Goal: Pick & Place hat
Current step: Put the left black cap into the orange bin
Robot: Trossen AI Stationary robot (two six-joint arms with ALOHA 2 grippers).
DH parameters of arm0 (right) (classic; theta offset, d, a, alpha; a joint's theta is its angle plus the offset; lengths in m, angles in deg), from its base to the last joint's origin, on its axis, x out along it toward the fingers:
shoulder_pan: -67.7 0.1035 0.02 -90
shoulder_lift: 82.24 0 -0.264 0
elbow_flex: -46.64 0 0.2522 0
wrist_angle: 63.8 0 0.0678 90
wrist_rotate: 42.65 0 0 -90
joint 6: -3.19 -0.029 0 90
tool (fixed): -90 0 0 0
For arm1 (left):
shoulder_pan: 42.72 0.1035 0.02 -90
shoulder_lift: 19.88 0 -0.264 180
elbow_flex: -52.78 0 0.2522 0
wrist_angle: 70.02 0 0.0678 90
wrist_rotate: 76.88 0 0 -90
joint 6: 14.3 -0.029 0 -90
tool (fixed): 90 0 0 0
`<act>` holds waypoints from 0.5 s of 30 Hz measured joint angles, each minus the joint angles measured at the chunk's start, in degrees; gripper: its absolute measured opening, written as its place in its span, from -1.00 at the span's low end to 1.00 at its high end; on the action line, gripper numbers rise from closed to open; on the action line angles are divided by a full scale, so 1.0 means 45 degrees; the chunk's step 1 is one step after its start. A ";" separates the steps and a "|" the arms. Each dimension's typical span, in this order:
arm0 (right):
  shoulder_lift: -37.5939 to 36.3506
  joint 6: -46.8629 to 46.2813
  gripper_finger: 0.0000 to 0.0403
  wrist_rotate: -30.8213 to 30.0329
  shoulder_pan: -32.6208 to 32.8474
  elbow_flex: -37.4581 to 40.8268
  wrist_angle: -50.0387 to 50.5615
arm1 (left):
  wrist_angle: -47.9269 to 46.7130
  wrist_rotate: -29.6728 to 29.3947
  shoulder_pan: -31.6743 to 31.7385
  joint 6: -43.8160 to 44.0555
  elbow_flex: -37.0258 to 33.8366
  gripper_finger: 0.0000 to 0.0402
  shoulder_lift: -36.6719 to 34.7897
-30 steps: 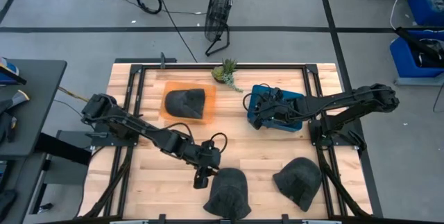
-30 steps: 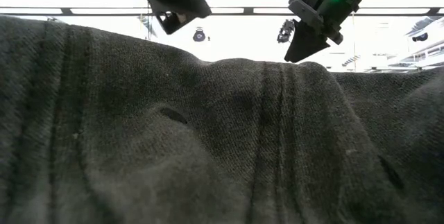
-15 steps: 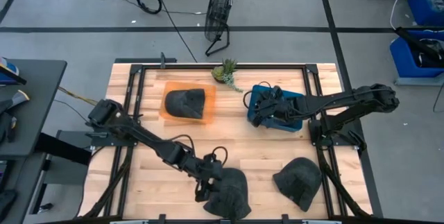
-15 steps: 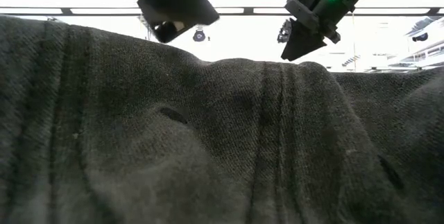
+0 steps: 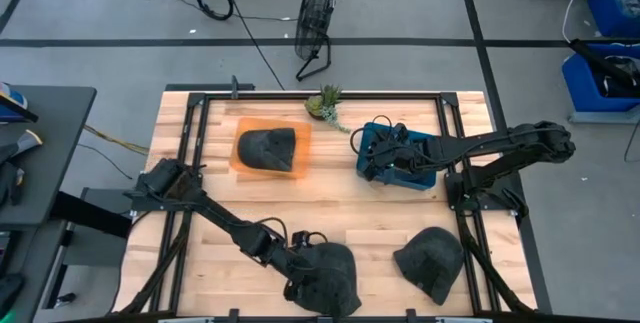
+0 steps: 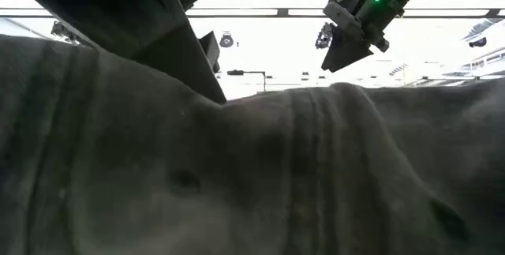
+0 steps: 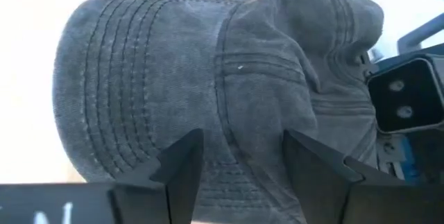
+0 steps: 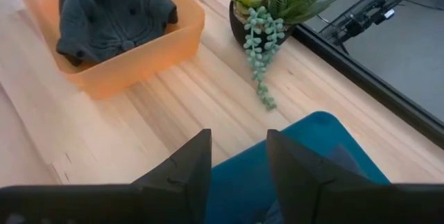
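A dark grey cap (image 5: pixel 330 273) lies at the table's near edge, its stitched brim (image 7: pixel 104 99) beside its crumpled crown (image 7: pixel 298 71); it fills the low view (image 6: pixel 316 176). My left gripper (image 5: pixel 298 281) (image 7: pixel 239 158) is open and down on this cap. A second grey cap (image 5: pixel 430 258) rests flat to its right. A third cap (image 5: pixel 268 148) lies in the orange tray (image 5: pixel 300 133). My right gripper (image 5: pixel 372 163) (image 8: pixel 236 161) hangs open over the blue tray (image 8: pixel 312 141). My left gripper, open, comes down slanting from the table's left onto the cap where brim meets crown (image 7: pixel 232 134). One finger (image 7: pixel 184 165) stands on the brim side, the other (image 7: pixel 312 161) on the crown side. The cloth is dented under it (image 6: pixel 225 101). The cap lies on the table.
A small potted plant (image 5: pixel 325 103) stands at the far edge between the two trays. The low camera's housing (image 7: pixel 406 102) sits right behind the near cap. Bare wood lies in the table's middle (image 5: pixel 350 208). A fan (image 5: pixel 315 23) stands on the floor beyond.
My left gripper has moved toward the near edge and down onto the near cap, still open. The cap's top has been pushed in under it and its ridge has sunk on that side.
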 joint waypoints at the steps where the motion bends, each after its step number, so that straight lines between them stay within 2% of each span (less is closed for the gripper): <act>1: 0.0000 0.0005 -0.28 0.0005 0.0000 0.0000 0.0036 | 0.0024 -0.0045 -0.0026 0.0040 0.0010 0.02 0.0069; 5: 0.0000 -0.0107 -0.28 0.0005 0.0000 0.0000 0.0117 | 0.0059 -0.0719 -0.0086 0.0046 0.0027 0.01 0.0236; 8: 0.0000 -0.0415 -0.28 0.0007 0.0000 0.0000 0.0121 | -0.0008 -0.1511 -0.0082 -0.0038 0.0024 -0.08 0.0248; 11: 0.0000 -0.0617 -0.28 0.0006 0.0000 0.0000 0.0125 | -0.0079 -0.1908 0.0049 -0.0033 0.0009 -0.32 0.0251; 15: 0.0000 -0.0597 -0.28 0.0007 0.0000 0.0000 0.0134 | -0.0084 -0.1960 0.0207 0.0859 0.0000 -0.76 0.0260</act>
